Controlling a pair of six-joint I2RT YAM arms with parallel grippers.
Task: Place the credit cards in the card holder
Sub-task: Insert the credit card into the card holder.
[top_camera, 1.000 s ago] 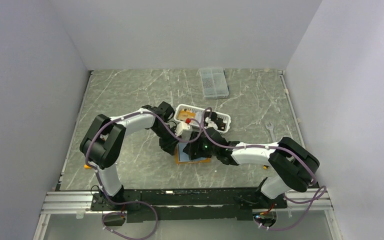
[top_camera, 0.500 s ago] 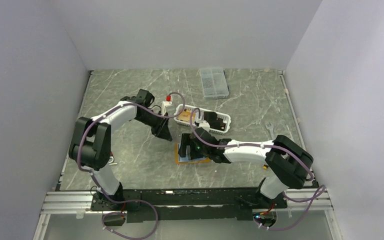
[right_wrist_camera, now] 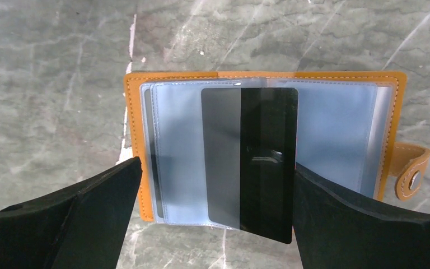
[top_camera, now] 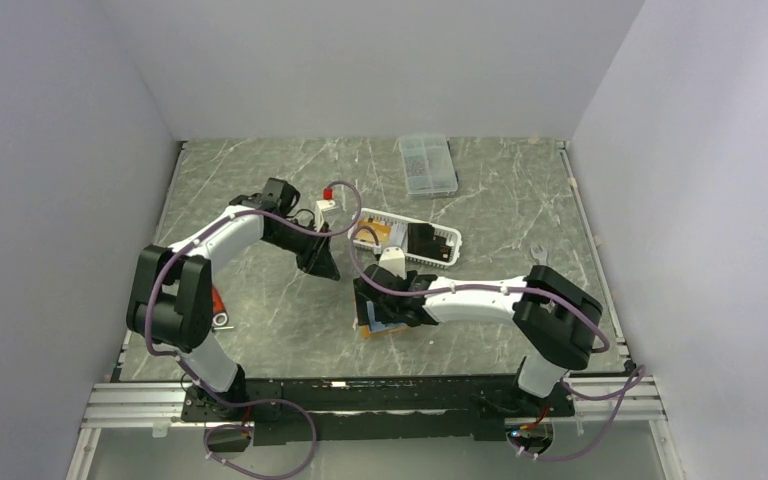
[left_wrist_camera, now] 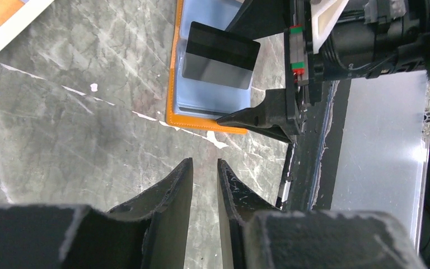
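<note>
The orange card holder [right_wrist_camera: 173, 78] lies open on the table, its pale blue sleeves facing up and its snap tab [right_wrist_camera: 411, 178] at the right. A black credit card [right_wrist_camera: 257, 162] lies across the sleeves, apparently partly tucked under a clear one, with its near end past the holder's edge. My right gripper [right_wrist_camera: 217, 165] is wide open just above it, one finger on each side of the card. My left gripper [left_wrist_camera: 204, 168] is empty, open by only a narrow gap, and hovers over bare table left of the holder [left_wrist_camera: 201, 120]. In the top view the right gripper [top_camera: 378, 305] covers most of the holder [top_camera: 388, 328].
A white slotted basket [top_camera: 450, 238] behind the holder contains an orange-gold card [top_camera: 390, 233] and a black one [top_camera: 425, 243]. A clear compartment box [top_camera: 427, 165] stands at the back. A wrench [top_camera: 538, 255] lies at the right, and small items [top_camera: 220, 310] lie by the left arm.
My left gripper has pulled back from the holder to the left and rear, leaving the black card on it. My right gripper has turned and opened wider over the holder.
</note>
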